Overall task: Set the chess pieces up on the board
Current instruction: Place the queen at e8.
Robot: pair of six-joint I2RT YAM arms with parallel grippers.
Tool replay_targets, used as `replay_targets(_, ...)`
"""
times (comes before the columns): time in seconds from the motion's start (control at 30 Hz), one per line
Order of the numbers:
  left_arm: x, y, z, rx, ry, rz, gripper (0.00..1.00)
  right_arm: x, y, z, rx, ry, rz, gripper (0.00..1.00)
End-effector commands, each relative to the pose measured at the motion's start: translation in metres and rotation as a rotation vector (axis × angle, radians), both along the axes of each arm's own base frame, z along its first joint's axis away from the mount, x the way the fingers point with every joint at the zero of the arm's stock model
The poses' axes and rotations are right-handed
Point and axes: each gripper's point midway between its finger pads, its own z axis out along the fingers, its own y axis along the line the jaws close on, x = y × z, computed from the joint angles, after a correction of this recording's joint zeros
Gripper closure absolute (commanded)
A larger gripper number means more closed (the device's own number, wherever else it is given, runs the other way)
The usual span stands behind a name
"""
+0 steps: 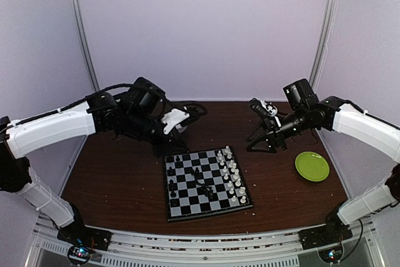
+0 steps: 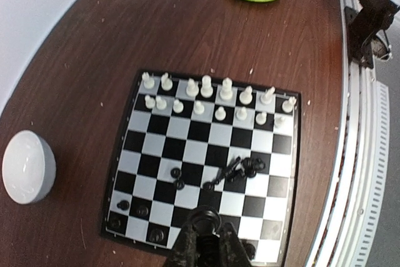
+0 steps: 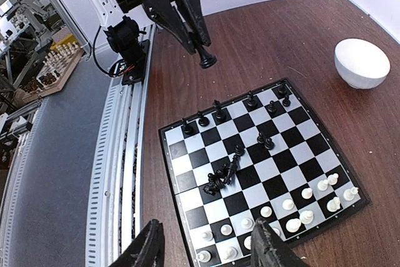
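Note:
The board [image 1: 177,187] lies at the table's middle front. White chess pieces [image 1: 232,173] stand in two rows along its right side. Several black ones stand at its left edge [image 3: 217,115], and a heap of black ones [image 3: 224,174] lies toppled near the centre. My left gripper [image 2: 205,232] hovers above the board's left edge, shut on an upright black chess piece [image 3: 207,60] [image 2: 205,218]. My right gripper [image 3: 209,251] is open and empty. It hangs above the table just past the board's right side [image 1: 265,142].
A white bowl [image 3: 361,62] sits behind the board on the left, partly under the left arm in the top view. A green plate [image 1: 312,166] lies right of the board. Pale crumbs dot the brown tabletop. A metal rail [image 2: 359,148] runs along the near edge.

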Motion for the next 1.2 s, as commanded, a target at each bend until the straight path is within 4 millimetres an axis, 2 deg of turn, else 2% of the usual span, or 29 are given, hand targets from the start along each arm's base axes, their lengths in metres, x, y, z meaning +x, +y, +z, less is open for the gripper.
replay_targets(0.0,0.001,0.035,-0.041,0.211,0.047,0.084,0.93,0.011,-0.002,-0.001,-0.027,-0.053,-0.025,0.52)
replay_targets(0.17,0.008,0.046,-0.080,0.326,0.149,0.147,0.93,0.011,-0.003,-0.006,-0.038,-0.052,-0.027,0.53)
replay_targets(0.33,0.020,0.045,-0.109,0.378,0.195,0.172,0.94,0.012,-0.004,-0.008,-0.045,-0.057,-0.030,0.53)
replay_targets(0.5,0.031,0.043,-0.125,0.386,0.216,0.179,0.94,0.011,-0.005,-0.008,-0.048,-0.057,-0.029,0.53)
replay_targets(1.17,0.029,0.048,-0.167,0.424,0.291,0.162,0.94,0.011,-0.005,-0.014,-0.057,-0.043,-0.021,0.54)
